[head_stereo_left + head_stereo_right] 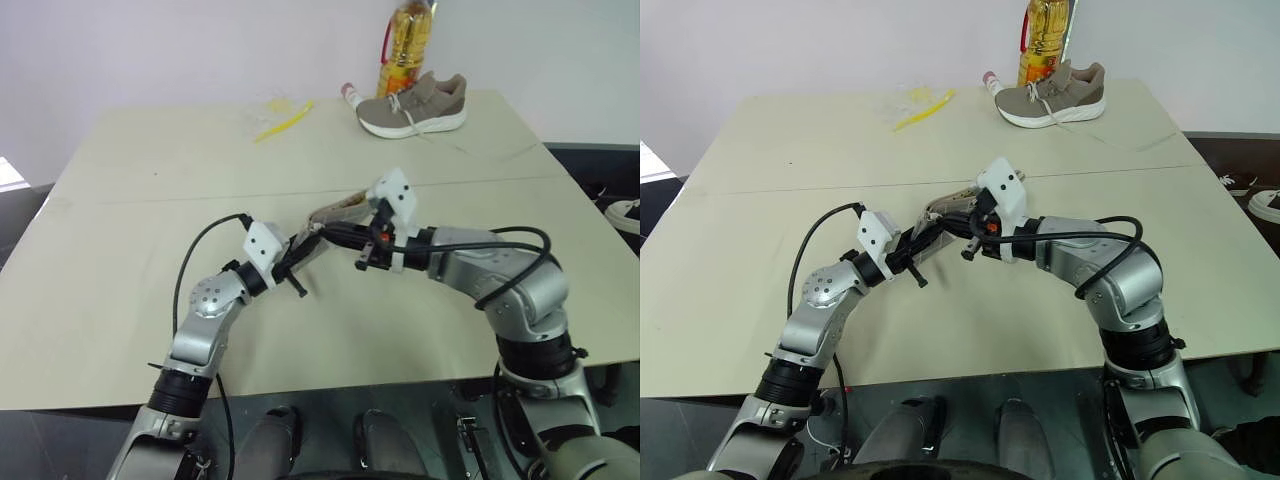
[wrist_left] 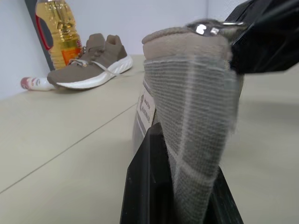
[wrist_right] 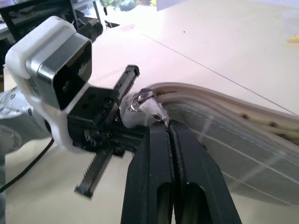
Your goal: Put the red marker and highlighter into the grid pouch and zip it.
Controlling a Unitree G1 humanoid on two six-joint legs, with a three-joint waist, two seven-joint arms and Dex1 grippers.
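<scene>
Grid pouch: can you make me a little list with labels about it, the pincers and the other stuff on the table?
pouch: grid pouch held up off the table, between both pincers
left pincer: shut on the pouch's end
right pincer: shut at the zipper pull
far edge: shoe, oil bottle, yellow strip
marker and highlighter: not visible

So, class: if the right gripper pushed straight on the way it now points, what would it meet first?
Most likely the grid pouch itself: the right gripper, jaws shut, sits at the zipper end. Just beyond is the left gripper, which holds that same end. Depth between them is hard to judge.
</scene>
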